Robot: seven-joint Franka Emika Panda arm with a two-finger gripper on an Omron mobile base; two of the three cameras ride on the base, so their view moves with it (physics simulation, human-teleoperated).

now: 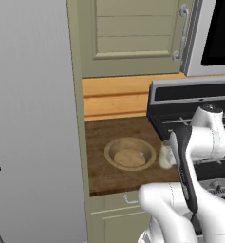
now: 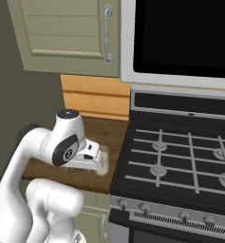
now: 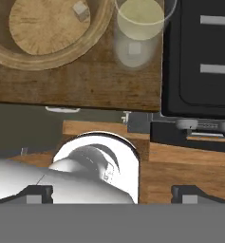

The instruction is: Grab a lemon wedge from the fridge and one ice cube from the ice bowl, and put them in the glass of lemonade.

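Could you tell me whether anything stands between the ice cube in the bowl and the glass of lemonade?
Nothing visible does. In the hand view the ice cube lies inside the ice bowl, and the glass of lemonade stands just beside its rim on the wooden counter.

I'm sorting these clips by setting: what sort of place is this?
A home kitchen, computer-rendered: a gas stove with burner grates, beige-green cabinets above a wooden counter, and a grey fridge alongside.

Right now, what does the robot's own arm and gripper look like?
The arm is glossy white with rounded, bulbous segments and dark grey joint bands, one capped by a dark disc. A black strip runs along one link. The gripper ends in two small dark, blocky fingertips.
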